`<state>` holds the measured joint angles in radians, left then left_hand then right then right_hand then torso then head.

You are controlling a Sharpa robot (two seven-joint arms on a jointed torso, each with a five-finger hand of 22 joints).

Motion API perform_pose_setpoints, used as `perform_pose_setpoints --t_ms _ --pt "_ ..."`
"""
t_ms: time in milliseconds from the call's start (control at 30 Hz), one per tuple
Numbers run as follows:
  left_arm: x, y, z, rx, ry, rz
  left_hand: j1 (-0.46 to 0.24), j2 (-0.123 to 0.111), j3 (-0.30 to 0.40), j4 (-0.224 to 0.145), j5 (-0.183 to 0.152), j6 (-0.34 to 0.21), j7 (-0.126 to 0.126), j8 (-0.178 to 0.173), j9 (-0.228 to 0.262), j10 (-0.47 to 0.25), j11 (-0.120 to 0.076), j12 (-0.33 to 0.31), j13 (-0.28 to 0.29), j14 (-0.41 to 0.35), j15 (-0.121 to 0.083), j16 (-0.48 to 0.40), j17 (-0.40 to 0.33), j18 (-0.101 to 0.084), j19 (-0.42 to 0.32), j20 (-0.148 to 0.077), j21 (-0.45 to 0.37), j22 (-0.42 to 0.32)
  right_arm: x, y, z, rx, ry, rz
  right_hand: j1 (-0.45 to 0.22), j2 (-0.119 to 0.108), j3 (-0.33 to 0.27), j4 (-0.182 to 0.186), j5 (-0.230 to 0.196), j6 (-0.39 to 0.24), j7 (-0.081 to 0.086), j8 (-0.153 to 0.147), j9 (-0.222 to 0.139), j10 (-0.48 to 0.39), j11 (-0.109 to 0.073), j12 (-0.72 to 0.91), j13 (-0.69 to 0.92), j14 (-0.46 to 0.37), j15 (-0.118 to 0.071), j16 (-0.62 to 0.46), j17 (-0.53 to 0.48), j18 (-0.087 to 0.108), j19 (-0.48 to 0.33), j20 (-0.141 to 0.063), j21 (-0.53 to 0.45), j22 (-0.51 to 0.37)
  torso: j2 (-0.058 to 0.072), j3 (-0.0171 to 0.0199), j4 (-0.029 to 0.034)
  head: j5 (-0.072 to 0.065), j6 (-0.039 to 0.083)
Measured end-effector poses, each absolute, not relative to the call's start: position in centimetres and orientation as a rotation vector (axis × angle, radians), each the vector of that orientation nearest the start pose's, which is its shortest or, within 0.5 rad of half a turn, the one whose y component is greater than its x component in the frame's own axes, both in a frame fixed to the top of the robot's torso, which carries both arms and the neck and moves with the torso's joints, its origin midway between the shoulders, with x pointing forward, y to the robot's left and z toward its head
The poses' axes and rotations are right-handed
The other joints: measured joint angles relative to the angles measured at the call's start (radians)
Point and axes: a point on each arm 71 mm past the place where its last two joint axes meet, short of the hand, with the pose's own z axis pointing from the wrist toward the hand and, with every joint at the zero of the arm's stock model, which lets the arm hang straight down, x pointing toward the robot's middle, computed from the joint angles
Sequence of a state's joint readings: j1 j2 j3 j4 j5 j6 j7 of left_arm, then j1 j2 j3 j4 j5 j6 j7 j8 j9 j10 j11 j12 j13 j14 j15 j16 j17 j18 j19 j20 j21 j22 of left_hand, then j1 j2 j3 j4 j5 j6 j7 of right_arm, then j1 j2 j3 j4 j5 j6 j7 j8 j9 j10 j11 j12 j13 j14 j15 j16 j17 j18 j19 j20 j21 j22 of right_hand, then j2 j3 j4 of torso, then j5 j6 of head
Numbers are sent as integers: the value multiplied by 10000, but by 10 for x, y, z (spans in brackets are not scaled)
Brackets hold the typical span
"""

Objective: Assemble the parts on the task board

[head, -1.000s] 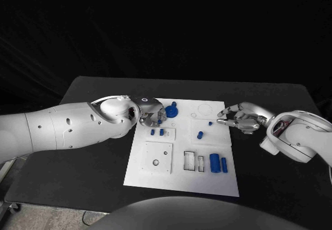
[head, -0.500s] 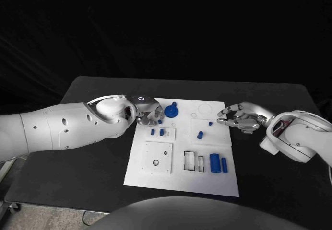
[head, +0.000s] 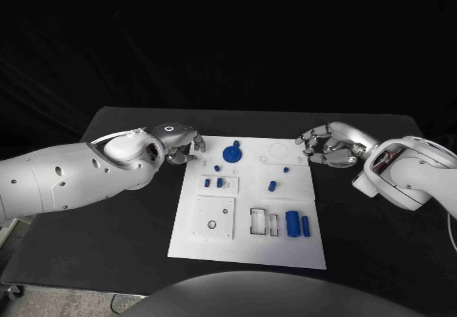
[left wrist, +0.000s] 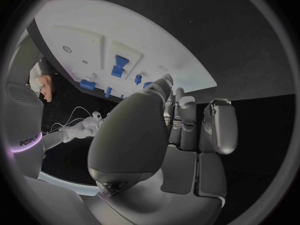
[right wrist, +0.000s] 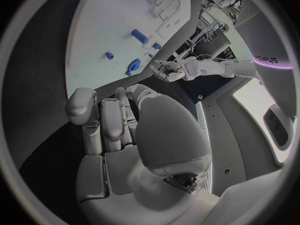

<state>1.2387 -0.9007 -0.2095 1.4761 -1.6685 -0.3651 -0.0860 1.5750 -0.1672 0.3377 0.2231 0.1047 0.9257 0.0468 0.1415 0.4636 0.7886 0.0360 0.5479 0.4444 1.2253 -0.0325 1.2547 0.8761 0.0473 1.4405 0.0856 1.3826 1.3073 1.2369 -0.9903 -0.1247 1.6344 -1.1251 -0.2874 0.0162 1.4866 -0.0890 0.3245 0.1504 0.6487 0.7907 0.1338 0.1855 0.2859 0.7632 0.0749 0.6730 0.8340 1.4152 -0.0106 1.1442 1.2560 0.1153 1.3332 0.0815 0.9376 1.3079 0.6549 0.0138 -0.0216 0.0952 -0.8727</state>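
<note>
Hard to read finger detail on left hand (head: 181,146): hovering curled at board's (head: 219,247) far left corner, grasping nothing visible, off the parts. Right hand (head: 325,146) likewise loosely curled, holding nothing, sitting just past board's far right corner over table (head: 114,218). Board lying flat mid-table, matte white plate with raised square panels and rectangular cut-outs. Round blue disc (head: 232,154) sitting near far edge. Two small blue pegs (head: 213,182) standing near left edge; another peg (head: 273,185) at centre. Two blue cylinders (head: 298,225) lying side by side near right edge. Peg seating depth not making out.
</note>
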Motion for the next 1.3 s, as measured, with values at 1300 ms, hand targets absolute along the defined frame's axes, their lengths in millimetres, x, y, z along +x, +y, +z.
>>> perform_pose_setpoints --t_ms 1300 --pt "464 245 -196 -6813 13113 -13876 -685 1816 -3131 661 3222 -164 496 -725 -2729 -3570 842 21 -2961 -7417 1809 -7547 -7227 857 -8560 1841 -12433 -4021 459 -187 -221 -5969 17348 5054 -510 -520 679 -1324 -3084 1242 -267 -371 -38 -237 44 -2717 -4210 -1756 118 -1823 -2234 392 -1414 73 -2426 -5 -14 -44 8 -97 0"
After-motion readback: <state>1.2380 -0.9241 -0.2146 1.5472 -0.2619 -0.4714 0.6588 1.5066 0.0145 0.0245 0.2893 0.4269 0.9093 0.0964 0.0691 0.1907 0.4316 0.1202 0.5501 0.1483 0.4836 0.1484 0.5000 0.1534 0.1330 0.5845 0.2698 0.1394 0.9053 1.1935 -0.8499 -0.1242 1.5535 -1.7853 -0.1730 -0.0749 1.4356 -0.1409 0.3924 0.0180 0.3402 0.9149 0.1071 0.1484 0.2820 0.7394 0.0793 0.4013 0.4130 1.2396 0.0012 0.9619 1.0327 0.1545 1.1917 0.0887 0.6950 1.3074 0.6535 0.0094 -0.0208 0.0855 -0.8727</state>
